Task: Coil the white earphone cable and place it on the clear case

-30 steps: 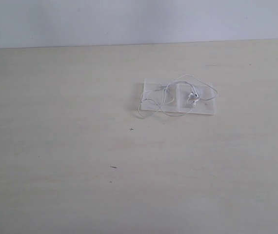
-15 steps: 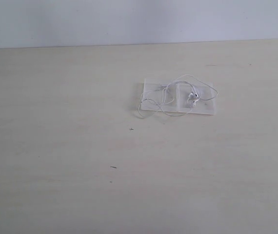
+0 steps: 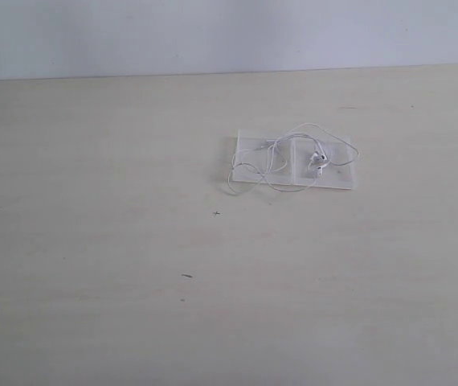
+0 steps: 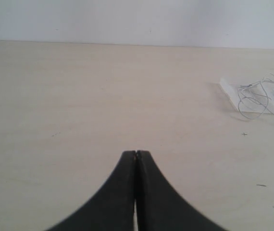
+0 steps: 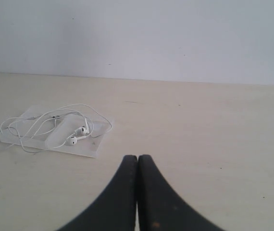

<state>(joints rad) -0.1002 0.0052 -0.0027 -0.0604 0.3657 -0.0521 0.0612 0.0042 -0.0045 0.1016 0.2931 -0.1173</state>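
**A:** Where was the left end effector point(image 4: 136, 155)?

**B:** It was clenched, tips pressed together with nothing between them, well above the bare surface point(image 3: 132, 241). It was well apart from the work and did not show in the exterior view.

**A:** And the cable point(image 3: 272, 166)?

**B:** It lay in loose loops on the case point(image 3: 335, 180), which sat toward 2 o'clock from the middle of the exterior view. One loop point(image 3: 231, 183) spilled past the case's 8 o'clock corner onto the surface. The buds point(image 5: 78, 136) rested on the half toward 3 o'clock.

**A:** So the job was done?

**B:** Nearly, I'd judge. The coil was slack but placed. Only that stray loop argued for a last tidy.

**A:** How should it have been done well?

**B:** Gently. The case looked light and likely to slide, and the wire was too thin to pinch cleanly off a flat surface. I'd have nudged the loop toward 2 o'clock with closed tips, coming in low from 8 o'clock, until it sat on the plastic. The other arm should have steadied the case's far edge, because snagging a loop could have dragged the whole coil off.

**A:** And the right end effector point(image 5: 137, 158)?

**B:** It was clenched too, empty, and pointed at the surface beside the case rather than at it. It was nearer to the case than the left one but not touching.
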